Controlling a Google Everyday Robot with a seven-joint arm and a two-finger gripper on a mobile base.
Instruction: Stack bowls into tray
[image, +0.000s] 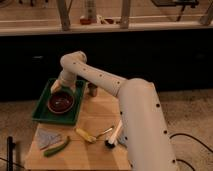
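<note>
A dark red bowl (61, 102) sits in the green tray (44, 116) at the back left of the wooden table (95, 110). It may be more than one bowl stacked; I cannot tell. My gripper (57, 87) is at the end of the white arm (100, 77), just above the bowl's far rim, over the tray.
A small grey cup (93, 90) stands right of the tray. On the table front lie a grey cloth (48, 137), a green utensil (57, 147), a yellow utensil (86, 135), a metal spoon (104, 132) and a white brush (114, 137). A dark counter front (150, 55) runs behind.
</note>
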